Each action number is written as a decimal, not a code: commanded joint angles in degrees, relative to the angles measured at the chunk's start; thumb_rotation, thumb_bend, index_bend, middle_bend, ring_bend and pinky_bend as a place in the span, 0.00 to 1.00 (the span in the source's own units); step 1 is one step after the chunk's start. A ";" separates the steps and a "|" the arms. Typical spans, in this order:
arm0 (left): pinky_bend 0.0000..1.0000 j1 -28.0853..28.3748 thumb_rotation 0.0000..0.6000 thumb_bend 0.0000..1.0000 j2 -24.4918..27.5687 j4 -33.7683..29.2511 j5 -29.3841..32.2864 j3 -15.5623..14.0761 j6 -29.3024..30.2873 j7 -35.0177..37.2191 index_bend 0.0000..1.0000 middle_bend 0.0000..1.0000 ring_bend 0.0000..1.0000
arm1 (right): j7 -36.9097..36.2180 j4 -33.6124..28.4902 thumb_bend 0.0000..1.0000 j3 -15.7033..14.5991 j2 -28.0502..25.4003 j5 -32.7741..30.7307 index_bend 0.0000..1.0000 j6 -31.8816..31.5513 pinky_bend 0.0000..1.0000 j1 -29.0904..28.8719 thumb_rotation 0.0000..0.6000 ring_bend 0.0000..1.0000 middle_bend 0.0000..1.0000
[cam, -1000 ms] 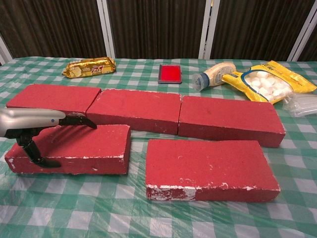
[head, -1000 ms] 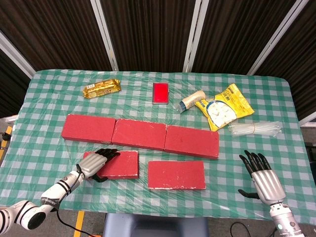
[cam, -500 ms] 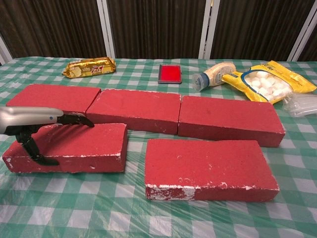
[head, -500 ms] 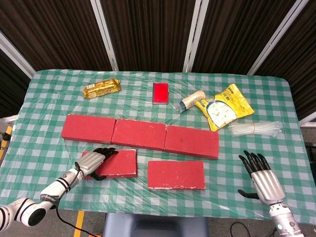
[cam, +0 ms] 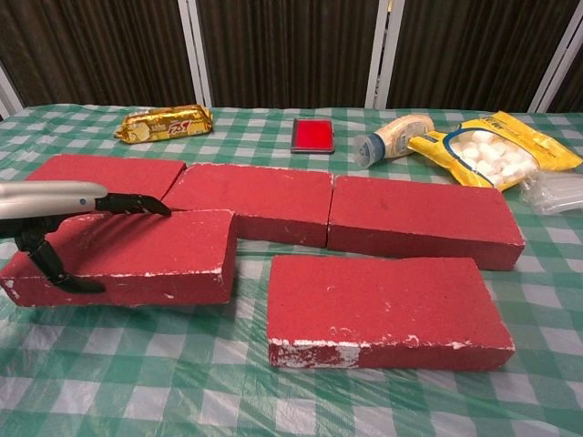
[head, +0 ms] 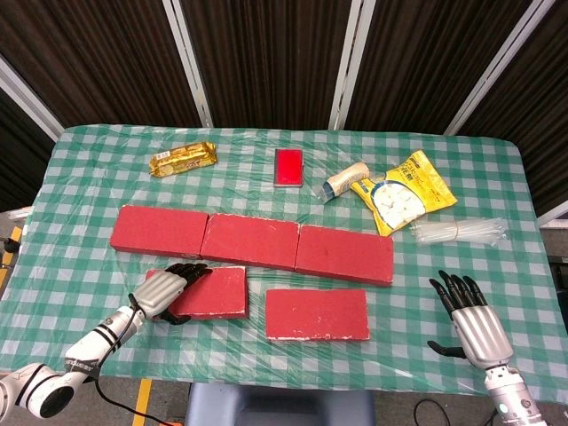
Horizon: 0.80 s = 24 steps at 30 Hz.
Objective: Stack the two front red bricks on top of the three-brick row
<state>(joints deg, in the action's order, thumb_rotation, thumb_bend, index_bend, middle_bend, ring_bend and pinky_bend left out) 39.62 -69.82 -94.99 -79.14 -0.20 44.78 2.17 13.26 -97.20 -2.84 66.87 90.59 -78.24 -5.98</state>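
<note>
My left hand (head: 165, 292) holds the left front brick (head: 211, 292) by its left end, with the fingers over the far side and the thumb on the near side. The chest view shows the thumb (cam: 41, 264) pressed on the front face, which the head view mostly hides. In the chest view this brick looks lifted off the desk (head: 80, 257) a bit, and its far edge covers part of the row (head: 251, 241) behind it; from the head view I cannot tell if it is up or just beside the row. The right front brick (head: 317, 313) lies flat, near the first one, in front of the row's middle and right bricks. My right hand (head: 469, 321) shows only in the head view, over the desk's near right corner, fingers spread wide and holding nothing. Behind the row are a gold snack pack (head: 183, 160), a small red box (head: 287, 167), a bottle (head: 344, 182) on its side and a yellow bag (head: 404, 191).
</note>
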 commanded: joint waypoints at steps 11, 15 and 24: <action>0.77 0.47 1.00 0.38 2.56 2.17 -9.20 3.43 9.32 1.76 0.09 0.55 0.75 | 0.36 0.20 0.16 0.55 0.13 -1.10 0.00 0.19 0.00 -0.05 0.88 0.00 0.00; 0.75 4.04 1.00 0.38 0.57 7.47 -12.22 4.06 7.16 8.61 0.09 0.55 0.75 | 1.04 0.26 0.16 1.00 0.52 -1.80 0.00 -0.02 0.00 0.02 0.88 0.00 0.00; 0.75 12.21 1.00 0.38 -5.67 21.95 -17.42 4.00 3.37 18.13 0.08 0.56 0.75 | 3.50 0.25 0.16 2.31 1.81 -3.92 0.00 -1.31 0.00 0.60 0.88 0.00 0.00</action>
<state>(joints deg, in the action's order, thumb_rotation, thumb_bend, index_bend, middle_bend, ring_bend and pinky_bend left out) 48.76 -72.71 -77.75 -94.17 3.84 49.38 16.73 16.47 -96.97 -0.76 68.49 87.00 -79.40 -5.49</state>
